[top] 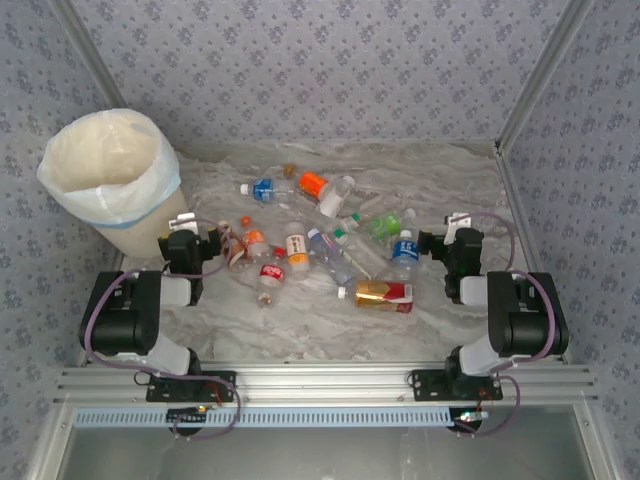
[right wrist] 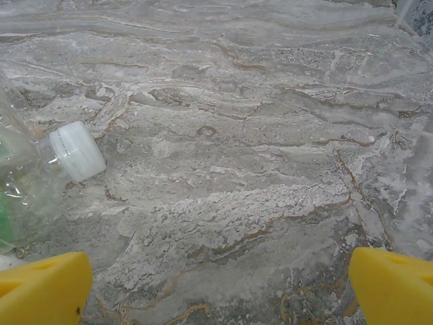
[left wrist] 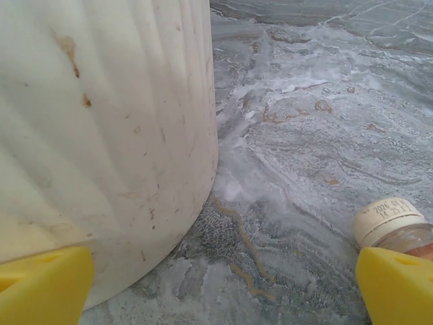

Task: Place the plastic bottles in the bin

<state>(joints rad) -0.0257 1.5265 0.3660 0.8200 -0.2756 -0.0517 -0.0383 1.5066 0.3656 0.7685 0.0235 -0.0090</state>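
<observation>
My left gripper and right gripper both stand wide open, empty. The small clear plastic bottles lie scattered between them, and the tall round cream-white bin stands at ten o'clock. The bottles look light, slick and crushable, so I'd pinch gently across a labelled body.

A robot test booth in a lab, not a lived-in room: the left arm and the right arm are bolted to an aluminium rail with loose cables, metal posts frame walls of grey patterned fabric, and the table wears a marble-print sheet
</observation>
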